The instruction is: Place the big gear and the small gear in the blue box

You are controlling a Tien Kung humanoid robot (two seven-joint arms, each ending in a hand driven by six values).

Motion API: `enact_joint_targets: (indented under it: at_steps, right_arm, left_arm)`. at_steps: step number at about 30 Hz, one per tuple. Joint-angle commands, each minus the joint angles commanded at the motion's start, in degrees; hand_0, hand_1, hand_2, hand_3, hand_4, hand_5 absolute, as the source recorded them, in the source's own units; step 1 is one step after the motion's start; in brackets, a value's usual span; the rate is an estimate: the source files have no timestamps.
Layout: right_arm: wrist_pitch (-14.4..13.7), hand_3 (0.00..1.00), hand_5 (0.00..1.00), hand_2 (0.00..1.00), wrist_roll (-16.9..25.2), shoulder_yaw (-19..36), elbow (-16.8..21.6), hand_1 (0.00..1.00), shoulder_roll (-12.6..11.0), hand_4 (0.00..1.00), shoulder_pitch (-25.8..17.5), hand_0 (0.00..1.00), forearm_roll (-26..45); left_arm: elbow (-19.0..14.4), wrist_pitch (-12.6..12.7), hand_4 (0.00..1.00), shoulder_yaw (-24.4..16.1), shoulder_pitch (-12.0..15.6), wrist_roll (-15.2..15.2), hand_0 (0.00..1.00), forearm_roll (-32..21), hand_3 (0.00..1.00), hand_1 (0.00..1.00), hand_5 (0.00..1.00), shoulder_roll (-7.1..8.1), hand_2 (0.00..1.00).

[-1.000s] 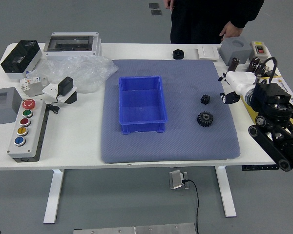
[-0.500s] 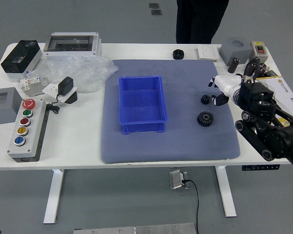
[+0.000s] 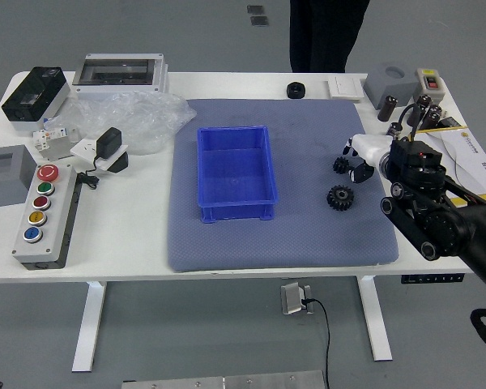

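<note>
- The big gear (image 3: 340, 197) lay flat on the mat (image 3: 283, 243), the nearer of the two to the table's (image 3: 138, 251) near edge and well right of the box. It looked stiff and fairly light, perhaps plastic, hardly fragile; its toothed rim, pinched at opposite sides, seemed the surest hold, though a low, dark disc could slide on the mat.
- The blue box (image 3: 236, 170) stood open left of both gears, toward the table's middle, and held neither. Its walls looked rigid, so a release above the floor, clear of the rim, would probably do.
- The small gear (image 3: 341, 164) lay beyond the big one, farther from the near edge. It likely weighed very little and gave the fingers less to take; a thumb-and-finger pinch across the teeth would suit, since a one-sided push could skid it away.
- The right hand (image 3: 374, 151) was open, fingers (image 3: 360, 173) parted at the small gear's right side, nothing gripped; whether they touched it could not be told.
- Against the earlier frames, both gears and the box had kept their places.
- The right hand had come mainly downward, just right of the small gear.
- Past the far edge, the person (image 3: 326, 32) had stepped back: hands showed at first, now only dark-clad legs.
</note>
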Motion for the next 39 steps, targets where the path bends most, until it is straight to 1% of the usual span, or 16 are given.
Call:
enact_joint_targets:
  at_steps: [6,16,35,36,39]
  right_arm:
    - [0.39,0.795,0.083,0.78,-0.1,0.17,-1.18,0.615,0.88,0.495,0.81,0.64,-0.01]
    - [0.78,0.794,0.084,0.781,-0.32,0.39,-2.0,0.615,2.34,0.494,1.59,0.64,-0.19]
    - [0.46,0.801,0.091,0.781,-0.5,0.24,-3.36,0.615,3.9,0.495,0.72,0.645,-0.13]
    - [0.31,0.694,0.089,0.714,-0.53,0.21,-3.4,0.578,3.94,0.486,0.68,0.601,-0.21]
    - [-0.42,0.694,0.089,0.714,-0.63,0.23,-3.47,0.578,4.03,0.486,0.58,0.601,-0.69]
  left_arm:
    - [0.0,-0.02,0.846,-0.01,0.02,0.07,0.893,0.07,0.897,0.883,0.697,0.02,0.876]
    - [0.0,-0.13,0.847,0.01,0.02,0.07,0.893,0.27,0.896,0.882,0.697,0.02,0.876]
    - [0.0,-0.21,0.849,0.09,0.05,0.11,0.893,0.51,0.894,0.883,0.697,-0.16,0.876]
    - [0.0,-0.2,0.85,0.08,0.05,0.11,0.893,0.51,0.894,0.883,0.697,-0.17,0.876]
    - [0.0,-0.19,0.85,0.06,0.04,0.11,0.893,0.5,0.894,0.883,0.697,-0.2,0.876]
